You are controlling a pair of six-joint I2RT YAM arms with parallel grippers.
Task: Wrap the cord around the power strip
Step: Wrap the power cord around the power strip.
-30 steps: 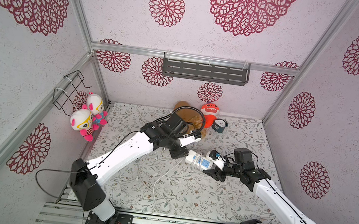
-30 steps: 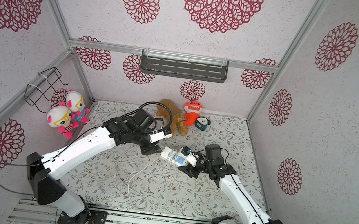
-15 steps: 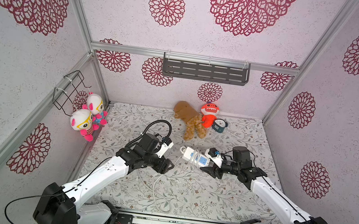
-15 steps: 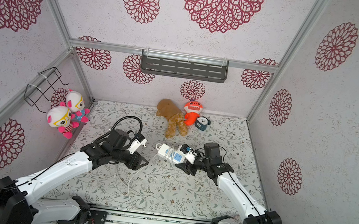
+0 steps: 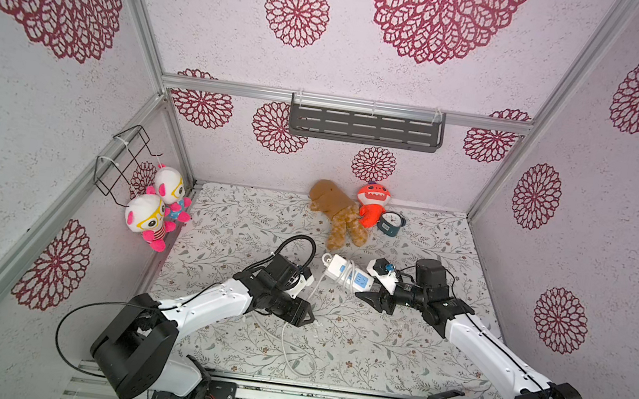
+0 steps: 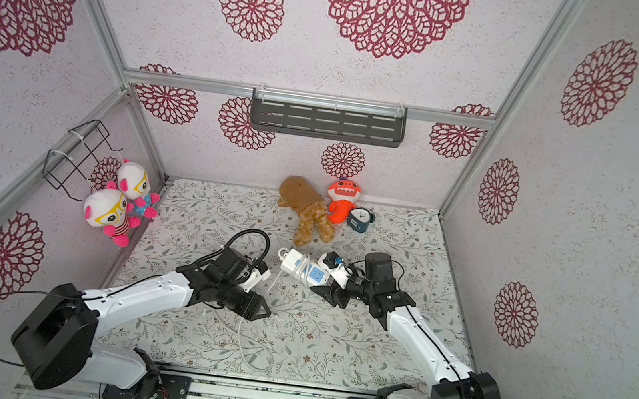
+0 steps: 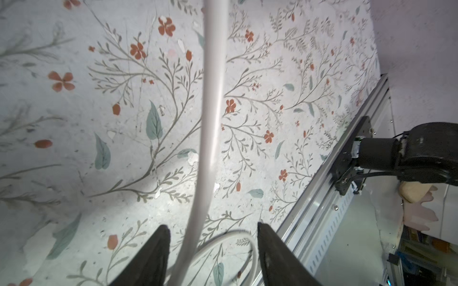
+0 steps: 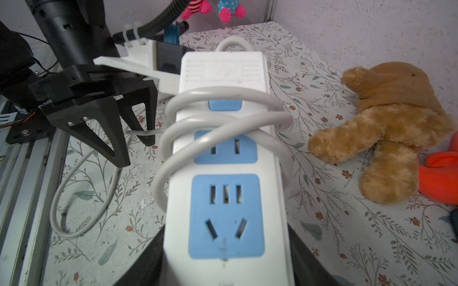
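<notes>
Right gripper (image 8: 225,247) was clamped on the right-hand end of the power strip (image 5: 349,273). It held the strip lifted over the table (image 5: 395,344), a little right of centre, socket face up. Left gripper (image 7: 213,229) was unclenched, low over the table to the left of the strip. The cord (image 7: 213,99) ran between its fingers with a gap on either side, so nothing was pinched.

Risks, as judged:
- Three turns sat around the middle of the strip, slack and crossing one another. With smooth cord on glossy plastic, a tug along the strip could slide them off the free left end.
- If the left arm travelled before its jaws closed, the cord would run out between them.
- The strip was gripped at one end only, so a hard pull on the cord could lever it round in the fingers.
- The unwound slack lay in a loop beside the near metal rail (image 5: 284,389) and could snag on its edge.
- The strip's free end was near the brown plush toy (image 5: 338,215), and a wide swing might knock it.

Materials: the strip was a hard white rectangular block with rounded edges and light blue socket panels. The cord was round, rubbery-looking and springy. The table was flat, floral-printed and scuffed. The fingers were black, rigid and tapered. The plug end could not be made out.
</notes>
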